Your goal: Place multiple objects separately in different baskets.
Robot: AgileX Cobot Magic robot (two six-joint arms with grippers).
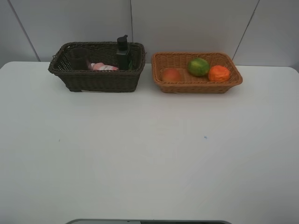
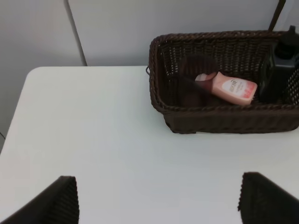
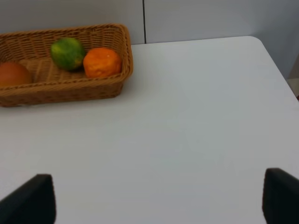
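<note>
**Both grippers empty, all six things in the baskets**

The left gripper (image 2: 156, 198) hangs over bare desk (image 1: 149, 158) with its fingers spread wide and nothing between them. The dark brown basket (image 2: 224, 119) lies well beyond the fingertips, apart from them. The right gripper (image 3: 159, 196) is likewise spread wide and empty above bare desk, with the light tan basket (image 3: 65, 91) well ahead of it and off to one side. Neither gripper shows in the high view.

Taking the dark brown basket (image 1: 100, 81) as the landmark: it sits at the far edge of the desk, close to the wall. Inside it the pink bottle (image 2: 229, 87) lies on its side in the middle. The black bottle (image 2: 282, 70) stands upright at the end nearer the tan basket. The mauve cup (image 2: 194, 84) stands at the opposite end, dim against the dark weave, and the bottle's capped end meets it.

The light tan basket (image 1: 196, 86) stands just beside the dark brown one, a narrow gap between them. In it, counting outward from the dark brown basket, lie the peach-like fruit (image 1: 171, 74), the green citrus (image 1: 198, 66) and the tangerine (image 1: 219, 73). The citrus and tangerine are touching or nearly so.
</note>
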